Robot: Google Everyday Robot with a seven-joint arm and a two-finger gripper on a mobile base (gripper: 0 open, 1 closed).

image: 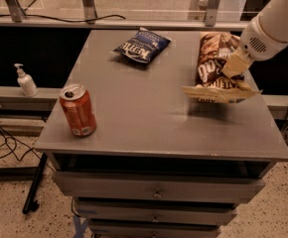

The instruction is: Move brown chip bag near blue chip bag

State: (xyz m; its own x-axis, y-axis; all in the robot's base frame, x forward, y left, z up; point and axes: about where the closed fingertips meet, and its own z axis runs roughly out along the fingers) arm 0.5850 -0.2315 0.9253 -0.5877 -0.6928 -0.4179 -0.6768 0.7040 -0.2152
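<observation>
The brown chip bag (211,68) is over the right side of the worktop (149,118), held up lengthwise with its dark brown part and white script toward the far edge and its tan band toward the near edge; the whole bag is raised well off the surface, with a shadow on the grey top below it. The tool (233,63) sits at the bag's right edge, about midway along its length; it is closed on the bag, one pale tan finger pressed on the crinkled film while the other is hidden behind the bag. The white arm (273,26) comes in from the upper right corner and slopes down to the tool.

The blue chip bag (141,44) lies flat near the far edge of the worktop, left of the brown bag and apart from it, with bare grey surface between them; its white lettering faces up and it is turned at a slant.

An orange soda can (78,110) stands upright near the front left corner, well apart from both bags; its top is open. Under the worktop there are grey drawers (156,190), one below another. To the left, on a lower ledge, stands a small white pump bottle (26,81); the floor is speckled.
</observation>
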